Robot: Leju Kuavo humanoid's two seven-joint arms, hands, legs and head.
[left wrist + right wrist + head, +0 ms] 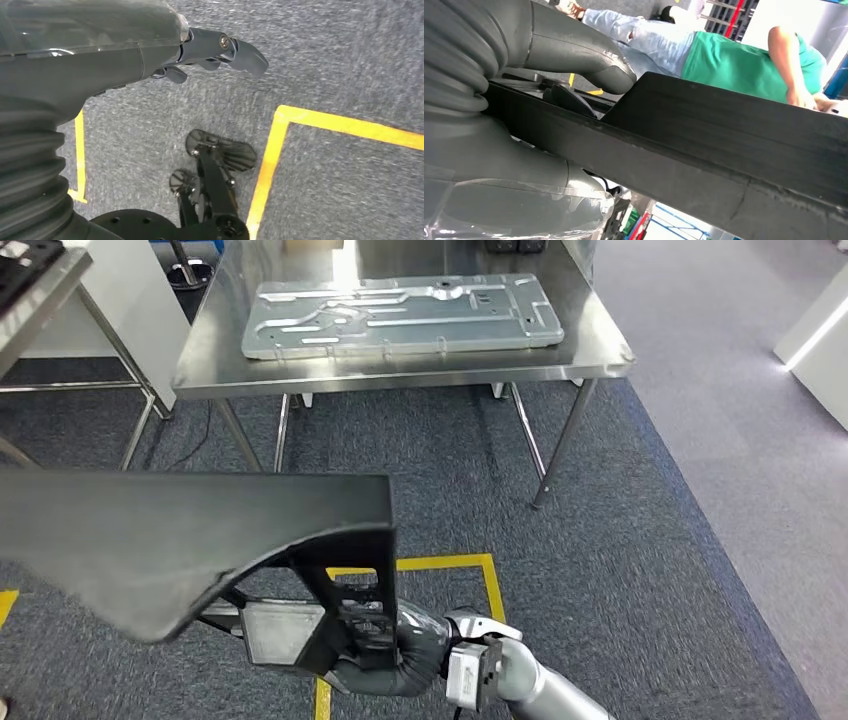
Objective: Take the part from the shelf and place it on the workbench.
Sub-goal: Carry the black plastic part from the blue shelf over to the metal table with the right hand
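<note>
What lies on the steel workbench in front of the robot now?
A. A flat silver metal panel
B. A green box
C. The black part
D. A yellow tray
A: in the head view a flat silver metal panel lies on the workbench, while the right hand holds the black part.

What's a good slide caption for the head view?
Right hand holds the black part over grey carpet, facing a steel workbench that carries a flat metal panel.
</note>
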